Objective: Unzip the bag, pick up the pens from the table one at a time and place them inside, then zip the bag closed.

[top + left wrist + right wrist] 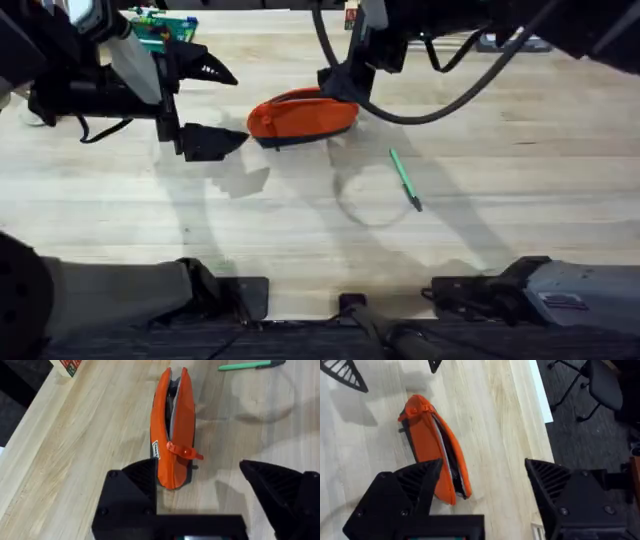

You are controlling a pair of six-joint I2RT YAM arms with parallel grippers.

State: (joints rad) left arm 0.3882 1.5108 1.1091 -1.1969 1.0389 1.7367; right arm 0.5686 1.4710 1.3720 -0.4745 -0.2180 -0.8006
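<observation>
Here, bag [300, 118] lying crosswise, unzipped, pen [405, 179] diagonal, both grippers' fingers spread.

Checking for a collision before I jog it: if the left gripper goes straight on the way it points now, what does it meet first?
Most likely the bag. The left gripper has its jaws open, the pouch's pull end lying between them, just ahead. Height above the table is unclear, so it might pass over.
</observation>
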